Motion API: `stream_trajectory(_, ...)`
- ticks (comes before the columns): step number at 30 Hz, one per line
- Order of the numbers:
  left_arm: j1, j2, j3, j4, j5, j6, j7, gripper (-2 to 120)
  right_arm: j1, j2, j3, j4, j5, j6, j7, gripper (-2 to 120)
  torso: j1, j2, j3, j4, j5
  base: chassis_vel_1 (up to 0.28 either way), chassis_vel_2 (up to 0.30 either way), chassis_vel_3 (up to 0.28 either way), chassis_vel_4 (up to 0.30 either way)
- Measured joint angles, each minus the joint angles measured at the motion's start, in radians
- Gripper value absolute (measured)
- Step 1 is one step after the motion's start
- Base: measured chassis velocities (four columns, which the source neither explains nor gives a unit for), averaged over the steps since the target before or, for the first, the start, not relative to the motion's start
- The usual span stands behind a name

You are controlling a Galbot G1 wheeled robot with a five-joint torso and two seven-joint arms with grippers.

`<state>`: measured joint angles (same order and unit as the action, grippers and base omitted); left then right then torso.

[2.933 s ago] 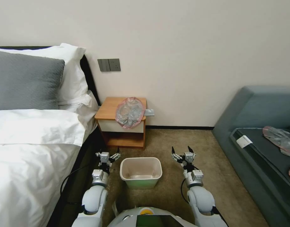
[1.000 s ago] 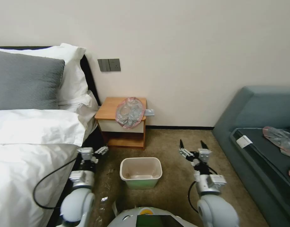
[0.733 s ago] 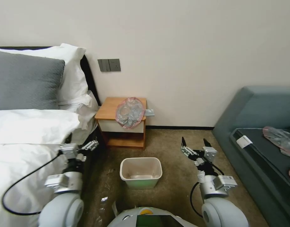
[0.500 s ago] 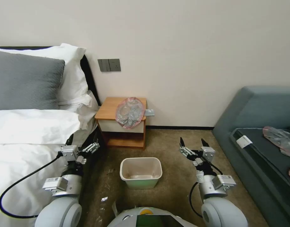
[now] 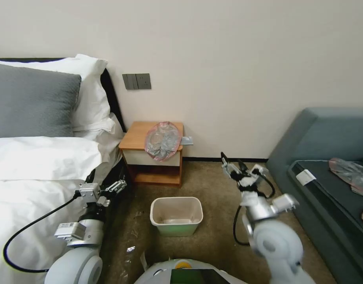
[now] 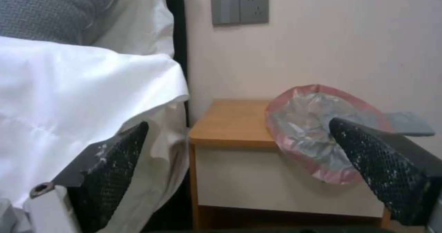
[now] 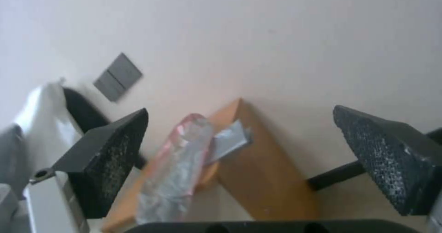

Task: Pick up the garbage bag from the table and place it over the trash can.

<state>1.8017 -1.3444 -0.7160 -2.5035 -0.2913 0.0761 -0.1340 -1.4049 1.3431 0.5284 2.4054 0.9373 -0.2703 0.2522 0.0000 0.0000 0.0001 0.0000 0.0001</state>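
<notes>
the garbage bag (image 5: 163, 140) lies flat on the table (image 5: 139, 136), its pink rim drooping over the front edge above the white drawer, with a small grey card (image 5: 186, 140) sticking out at its right side. the trash can (image 5: 176, 215) stands on the carpet in front of the table, unlined. the right gripper (image 5: 235, 168) is raised to the right of the table, fingers apart, its wrist view looking toward the bag. the left gripper (image 5: 110, 187) hovers just as high to the left of the table, beside the bed (image 5: 39, 173), fingers also spread. the step in hand looks like the reach for the bag. it would go best by aiming for the overhanging rim, where a finger can get under the thin plastic, and closing on the rim alone, clear of the card.
</notes>
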Motion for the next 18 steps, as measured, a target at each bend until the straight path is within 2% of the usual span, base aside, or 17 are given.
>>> stream_trajectory(2, 0.001, 0.014, -0.002, 0.001, -0.022, -0.008, 0.001, 100, 0.095, -0.04, -0.001, -0.062, 0.164, 0.001, 0.061, 100, 0.0, 0.0, 0.0, 0.0, -0.0001, 0.0, 0.0, 0.0, 0.0)
stream_trajectory(3, 0.001, 0.014, -0.002, 0.001, -0.022, -0.008, 0.001, 100, 0.095, -0.04, -0.001, -0.062, 0.164, 0.001, 0.061, 100, 0.0, 0.0, 0.0, 0.0, -0.0001, 0.0, 0.0, 0.0, 0.0)
stream_trajectory(6, 0.006, 0.031, -0.005, 0.001, -0.046, -0.021, 0.002, 100, 0.234, -0.061, -0.018, -0.188, 0.339, 0.003, 0.113, 100, 0.0, 0.0, 0.0, -0.0003, -0.0001, 0.0, 0.0, 0.0, 0.0)
stream_trajectory(7, 0.006, 0.031, -0.005, 0.001, -0.046, -0.021, 0.002, 100, 0.234, -0.061, -0.018, -0.188, 0.339, 0.003, 0.113, 100, 0.0, 0.0, 0.0, -0.0003, -0.0001, 0.0, 0.0, 0.0, 0.0)
stream_trajectory(10, 0.016, 0.03, -0.015, 0.002, -0.058, -0.036, 0.003, 100, 0.353, -0.05, -0.058, -0.32, 0.455, 0.003, 0.116, 100, 0.0, 0.0, 0.0, 0.0002, -0.0002, 0.0, 0.0, 0.0, 0.0)
stream_trajectory(14, 0.02, 0.03, -0.021, 0.002, -0.064, -0.037, 0.004, 100, 0.424, -0.031, -0.093, -0.411, 0.499, 0.004, 0.116, 100, 0.0, 0.0, 0.0, -0.0001, -0.0003, 0.0, 0.0, 0.0, 0.0)
stream_trajectory(18, 0.026, 0.025, -0.029, 0.002, -0.072, -0.033, 0.008, 100, 0.525, 0.019, -0.139, -0.55, 0.572, 0.001, 0.103, 100, 0.0, 0.0, 0.0, 0.0001, -0.0005, 0.0, 0.0, 0.0, 0.0)
